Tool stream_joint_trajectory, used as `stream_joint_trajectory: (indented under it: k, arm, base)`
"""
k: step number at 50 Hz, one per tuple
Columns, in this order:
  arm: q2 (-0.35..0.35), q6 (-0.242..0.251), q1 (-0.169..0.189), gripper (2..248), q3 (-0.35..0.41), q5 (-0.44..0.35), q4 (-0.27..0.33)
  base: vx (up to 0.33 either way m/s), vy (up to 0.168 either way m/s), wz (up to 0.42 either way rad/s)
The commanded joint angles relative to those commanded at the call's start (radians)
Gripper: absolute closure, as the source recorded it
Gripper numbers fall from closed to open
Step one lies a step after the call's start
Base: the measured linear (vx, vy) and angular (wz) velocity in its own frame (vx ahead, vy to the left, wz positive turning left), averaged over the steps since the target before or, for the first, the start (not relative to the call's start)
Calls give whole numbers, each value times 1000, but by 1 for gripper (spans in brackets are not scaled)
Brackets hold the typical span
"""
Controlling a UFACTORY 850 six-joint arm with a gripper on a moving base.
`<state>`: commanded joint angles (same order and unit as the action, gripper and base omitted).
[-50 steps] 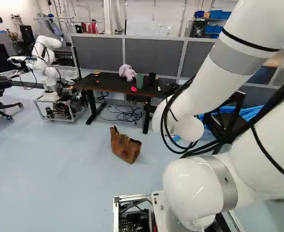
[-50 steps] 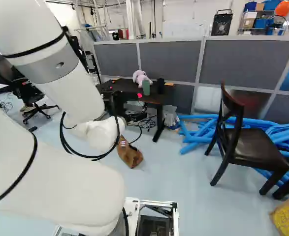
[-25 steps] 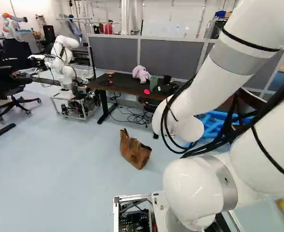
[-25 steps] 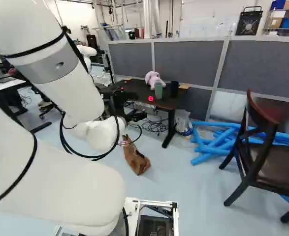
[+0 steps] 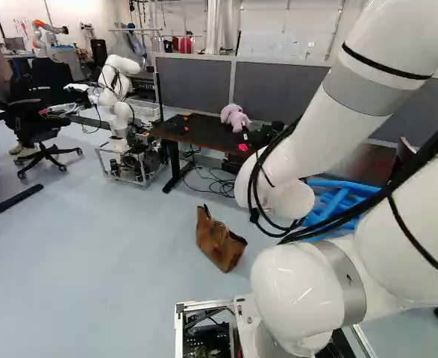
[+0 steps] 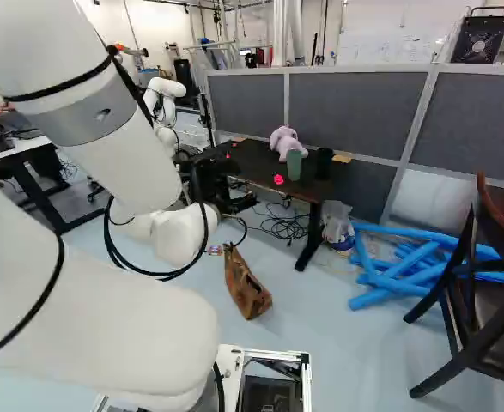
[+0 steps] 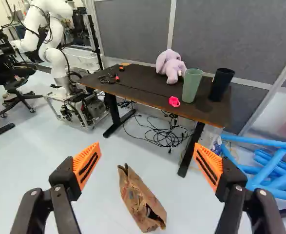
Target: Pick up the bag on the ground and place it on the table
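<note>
Bag [image 7: 141, 202] on the floor [image 7: 30, 156], in front of the desk [image 7: 143, 92]; our hand [image 7: 147, 148] is spread wide, gripping nothing; step in hand, by our judgement: approach for the grasp; we should centre over the bag's upper edge, descend slowly with one side either side, then close firmly; soft walls may fold, so we test-lift before travelling.

The arm [image 5: 360, 93] was bent above its lowest joint [image 5: 301, 294], with an upper section sloping downward. The gripper [image 6: 224, 194] was open: two black fingers stood wide apart, their pads [image 7: 86, 165] (orange, ribbed) facing each other.
</note>
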<state>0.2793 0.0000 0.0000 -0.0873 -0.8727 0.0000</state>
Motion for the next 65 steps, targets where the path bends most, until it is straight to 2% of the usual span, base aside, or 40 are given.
stream_joint_trajectory:
  k: [37, 65]
  arm:
    - [-138, 0, -1, 3, -121, 113, 0]
    - [-351, 0, -14, 3, -262, 179, 0]
  base:
    - [19, 2, 2]
    - [0, 0, 0]
